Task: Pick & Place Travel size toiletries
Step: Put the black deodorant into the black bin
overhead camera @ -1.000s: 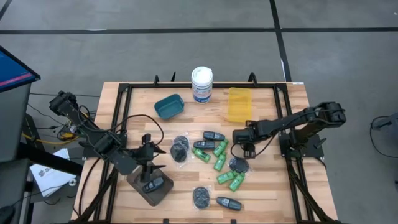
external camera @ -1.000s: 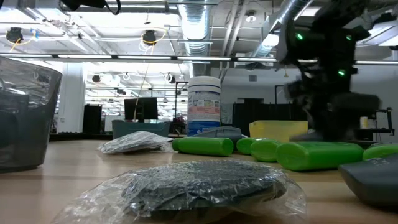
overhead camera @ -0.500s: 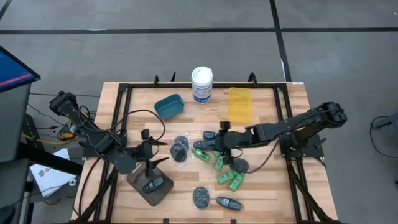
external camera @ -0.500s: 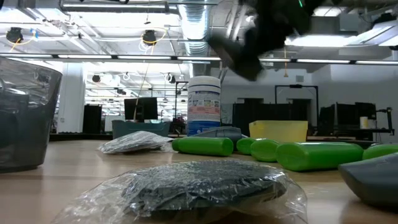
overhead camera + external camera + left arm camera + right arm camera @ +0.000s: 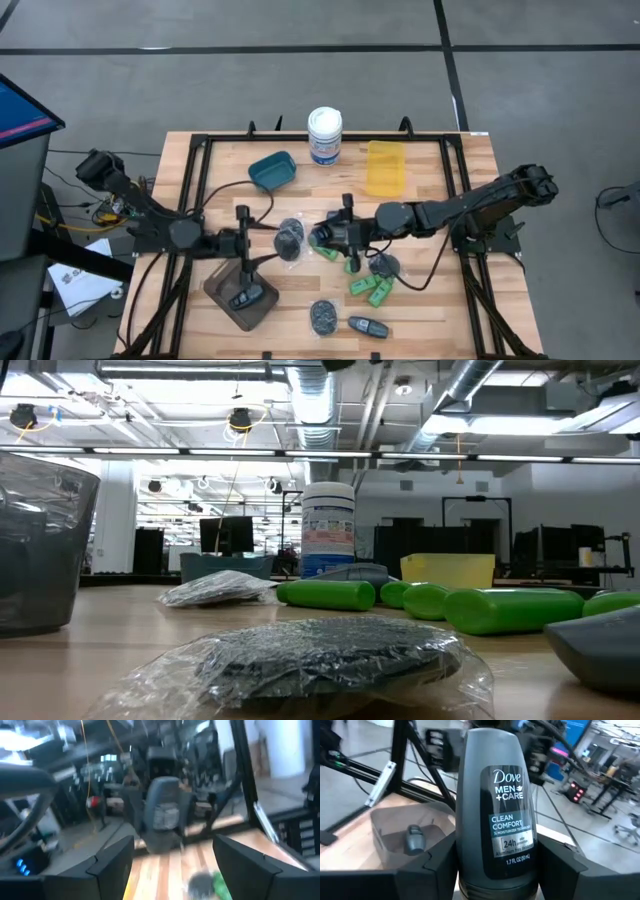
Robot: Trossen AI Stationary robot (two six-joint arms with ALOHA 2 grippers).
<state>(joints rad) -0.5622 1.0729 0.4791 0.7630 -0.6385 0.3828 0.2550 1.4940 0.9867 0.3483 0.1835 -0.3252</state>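
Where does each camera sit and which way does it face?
High: overhead, looking down on the wooden table; both arms show.
Low: table height, facing across a plastic-wrapped dark round piece; no arm clearly shows.
Left wrist: past the open left gripper toward a dark grey Dove bottle.
Right wrist: right gripper clamping that bottle.
Both wrist views share the bottle.

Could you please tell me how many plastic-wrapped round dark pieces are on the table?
3: a wrapped piece mid-table, another near the front edge, a third by the green bottles; more may be hidden.

A grey Dove bottle (image 5: 499, 815) stands upright between the right gripper's (image 5: 497, 870) fingers; beyond, a grey bin (image 5: 395, 827).
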